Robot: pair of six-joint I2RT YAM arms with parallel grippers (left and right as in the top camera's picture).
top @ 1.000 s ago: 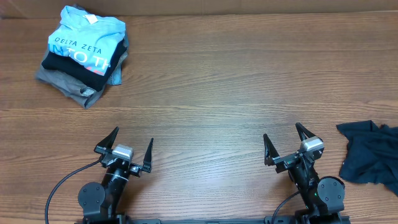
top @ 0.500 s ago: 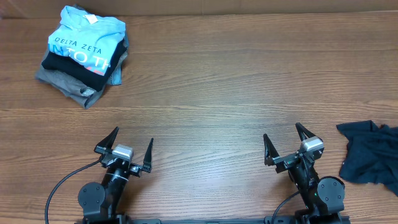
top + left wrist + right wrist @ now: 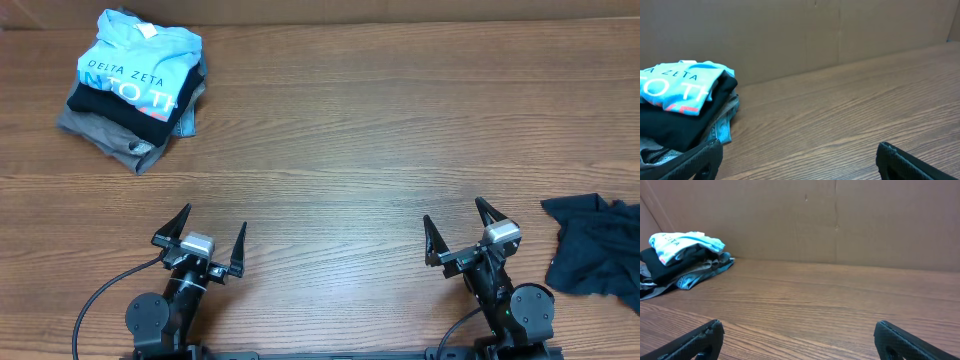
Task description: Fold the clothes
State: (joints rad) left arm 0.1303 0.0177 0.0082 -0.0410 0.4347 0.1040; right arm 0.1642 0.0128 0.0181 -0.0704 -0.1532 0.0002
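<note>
Stack (image 3: 135,82) far-left corner, navy shirt (image 3: 597,258) right edge

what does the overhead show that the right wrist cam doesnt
Only overhead: the crumpled dark shirt at the right edge of the table, and the left gripper, jaws open. Only right wrist: the upright face of the brown wall behind the table. Both: the folded stack topped by the sky-blue shirt, the table, and the right gripper, jaws open.
</note>
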